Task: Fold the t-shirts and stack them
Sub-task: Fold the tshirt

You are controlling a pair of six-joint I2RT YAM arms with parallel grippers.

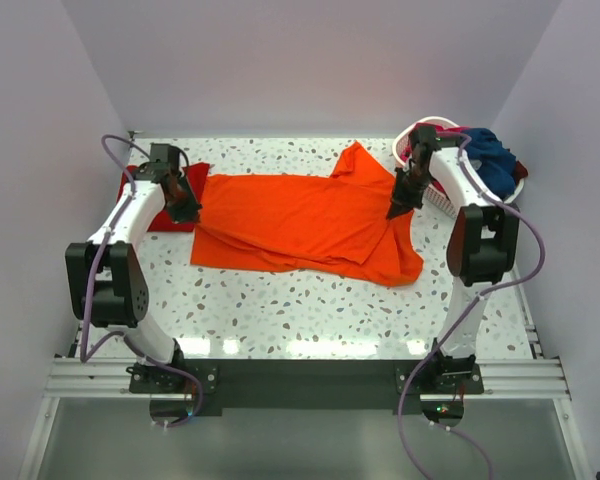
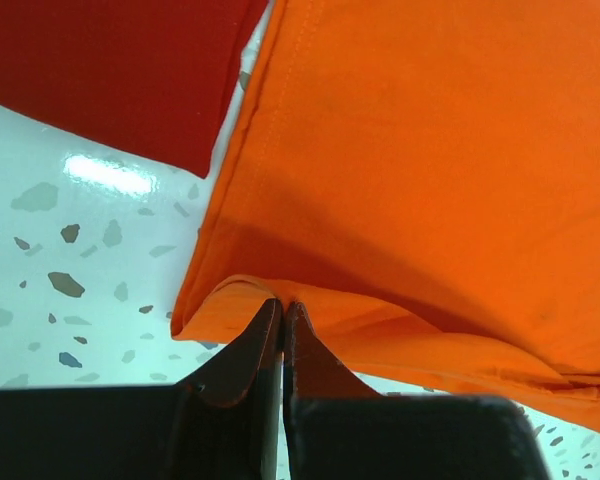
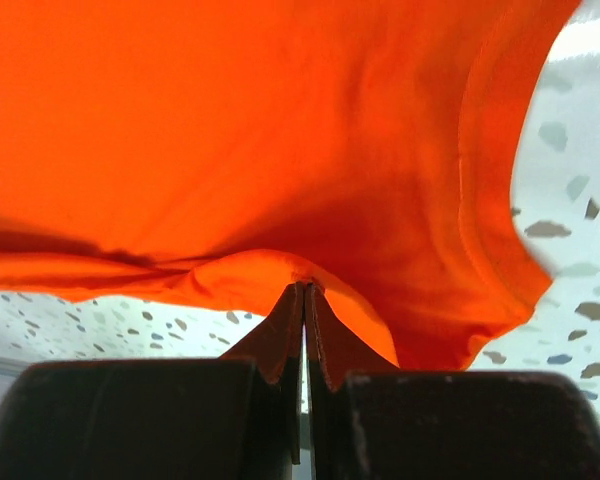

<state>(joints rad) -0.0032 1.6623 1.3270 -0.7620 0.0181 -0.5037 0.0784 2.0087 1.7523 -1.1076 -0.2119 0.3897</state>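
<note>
A dark red t-shirt (image 1: 198, 175) lies flat at the far left corner of the worktop (image 1: 280, 310). The left gripper (image 1: 187, 212) is pressed together on the left edge of the orange t-shirt (image 1: 300, 220), which spreads rumpled across the middle with one sleeve toward the far edge. The right gripper (image 1: 394, 211) pinches its right edge. A white basket (image 1: 435, 124) in the far right corner holds navy cloth (image 1: 492, 155). Only the wrist views show each pinched hem raised into a small fold.

White basket (image 1: 427, 127) — tilted, it seems — far right on speckled table (image 1: 310, 310).
</note>
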